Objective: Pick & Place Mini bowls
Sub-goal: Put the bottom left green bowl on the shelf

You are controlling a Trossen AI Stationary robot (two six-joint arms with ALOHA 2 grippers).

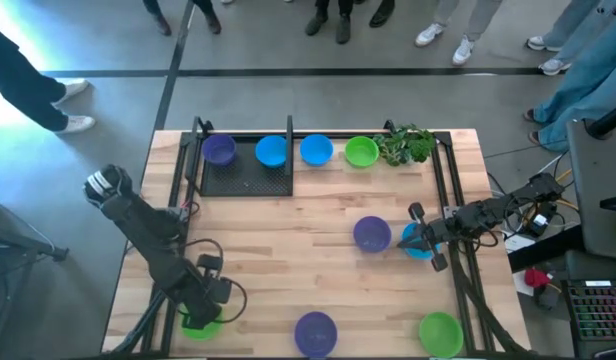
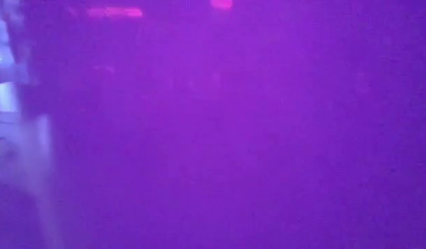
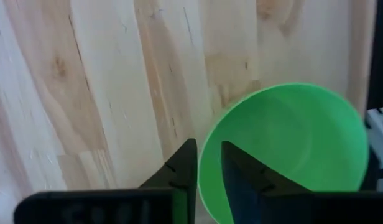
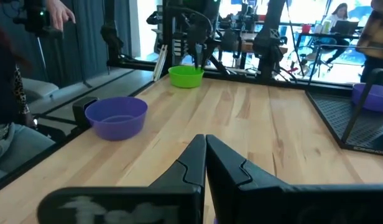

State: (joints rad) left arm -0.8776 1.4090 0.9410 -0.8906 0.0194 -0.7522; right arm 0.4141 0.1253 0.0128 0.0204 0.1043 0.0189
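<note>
At the worktop's near-left corner: a green bowl (image 1: 200, 322) is sitting on the wood, under the left claw (image 3: 208, 163).
Left claw: its fingers are straddling that bowl's rim, one outside and one inside, with a narrow gap showing between them; whether they are pinching the rim cannot be told.
Right claw: the right claw (image 4: 205, 155) is hanging at the right side with fingers pressed together, holding nothing; it is hovering just beside a blue bowl (image 1: 418, 243) and a purple bowl (image 1: 372, 234).
Other bowls: a purple one (image 1: 315, 332) and a green one (image 1: 440, 333) are lying along the near edge; purple (image 1: 219, 150), blue (image 1: 272, 151), blue (image 1: 316, 150) and green (image 1: 361, 151) are lined up along the far edge, the first two on a black tray (image 1: 245, 175).
Step in hand: probably the setting-down or taking-up of the corner bowl; which one cannot be told.
Next move: if releasing, it is calling for a straight lift clear of the rim, so the light bowl is not tipping.
Low view: blocked by a purple haze, showing nothing.
Writing: none readable.
</note>
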